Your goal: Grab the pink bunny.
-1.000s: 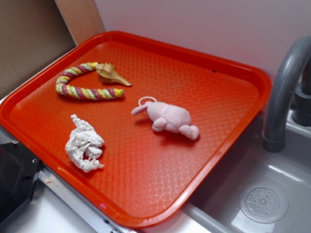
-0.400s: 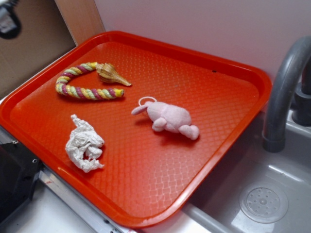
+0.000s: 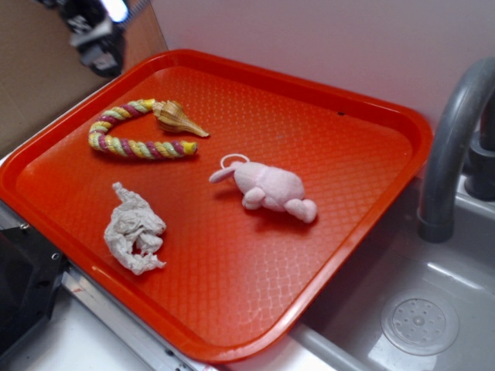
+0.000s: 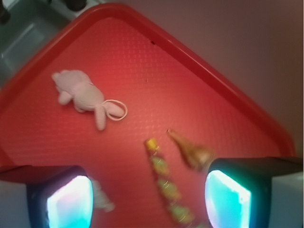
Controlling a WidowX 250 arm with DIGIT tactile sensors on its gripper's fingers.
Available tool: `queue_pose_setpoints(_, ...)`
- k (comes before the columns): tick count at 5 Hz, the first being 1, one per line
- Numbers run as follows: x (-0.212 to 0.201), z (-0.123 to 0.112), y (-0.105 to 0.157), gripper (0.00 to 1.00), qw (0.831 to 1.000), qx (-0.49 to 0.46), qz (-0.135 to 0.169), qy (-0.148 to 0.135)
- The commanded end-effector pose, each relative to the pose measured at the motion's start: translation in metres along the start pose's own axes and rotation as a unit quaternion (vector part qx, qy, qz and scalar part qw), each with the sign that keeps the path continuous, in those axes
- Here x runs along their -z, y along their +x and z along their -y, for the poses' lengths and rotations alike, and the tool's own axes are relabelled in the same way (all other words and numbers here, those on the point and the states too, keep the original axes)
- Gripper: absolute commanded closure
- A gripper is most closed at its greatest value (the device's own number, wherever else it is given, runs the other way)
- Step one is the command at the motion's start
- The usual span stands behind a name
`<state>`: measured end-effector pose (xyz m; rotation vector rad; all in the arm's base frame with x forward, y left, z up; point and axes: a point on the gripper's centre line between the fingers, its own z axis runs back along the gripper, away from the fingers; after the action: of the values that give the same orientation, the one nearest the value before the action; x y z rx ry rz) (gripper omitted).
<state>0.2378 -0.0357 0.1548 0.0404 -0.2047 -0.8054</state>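
Pink bunny (image 3: 271,188) on unmarked red tray (image 3: 371,116)

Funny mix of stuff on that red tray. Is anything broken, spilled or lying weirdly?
Nothing looks spilled or broken. The pink bunny lies toppled on its side mid-tray. Near the front edge sits a crumpled white paper wad. A seashell touches one end of the rope toy.

Your gripper (image 3: 99,35) has come further into the exterior view: a second ago it was out of sight, then only at the top left corner, and now it hangs blurred above the tray's (image 3: 232,69) far left edge, probably still moving.
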Motion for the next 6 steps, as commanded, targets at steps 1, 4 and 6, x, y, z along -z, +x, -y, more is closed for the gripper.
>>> queue_pose_setpoints(1,0.046,0.053,0.060,0.00,0.967,0.252,0.014,-0.037)
queue_pose_setpoints(4,0.105,0.094,0.064,0.00,0.942,0.329,-0.059,-0.040)
queue_pose_setpoints(6,0.125,0.110,0.061,0.00,0.944,0.315,-0.096,-0.024)
